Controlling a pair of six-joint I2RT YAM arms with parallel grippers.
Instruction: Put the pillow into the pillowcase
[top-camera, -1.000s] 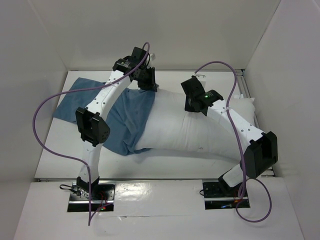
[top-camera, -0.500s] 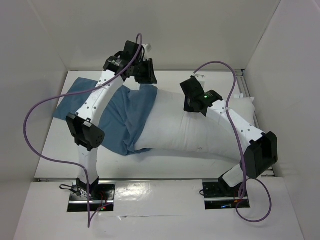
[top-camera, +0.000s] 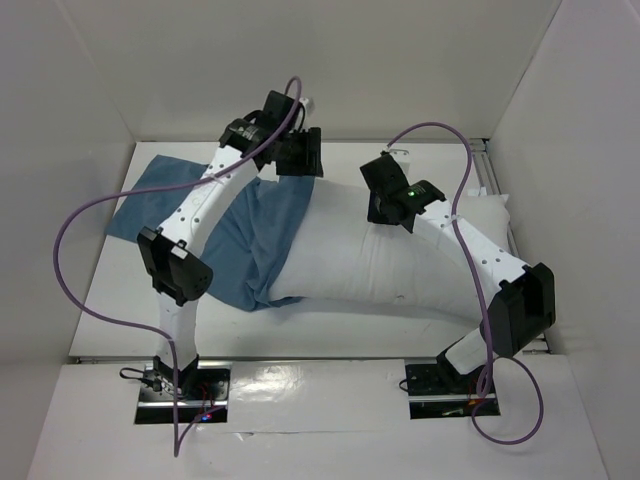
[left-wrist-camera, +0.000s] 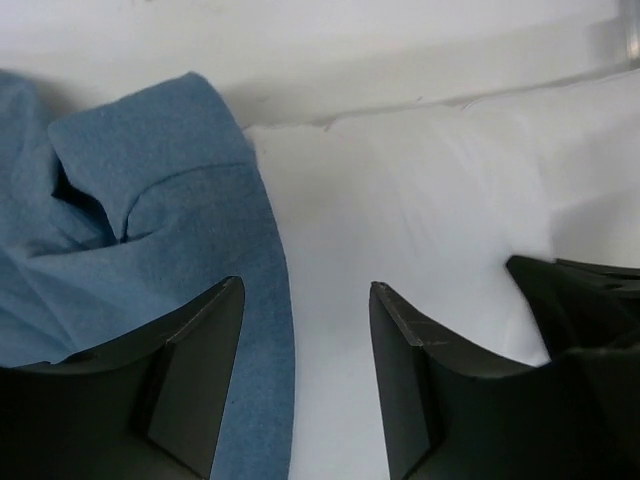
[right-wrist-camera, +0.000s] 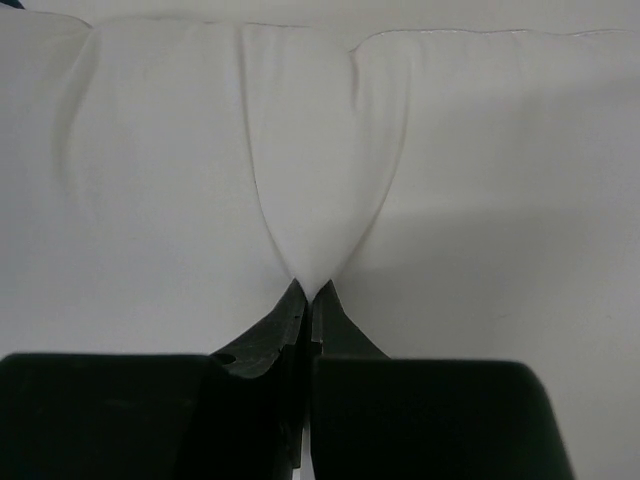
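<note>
I see the plump white pillow lying across the table, its left end covered by the limp, wrinkled blue pillowcase. My right gripper is pinched tight on a fold of the pillow's soft cloth, with creases fanning out from the tips. My left gripper stands spread and holds nothing, above the pillowcase's curved edge where it lies on the pillow.
</note>
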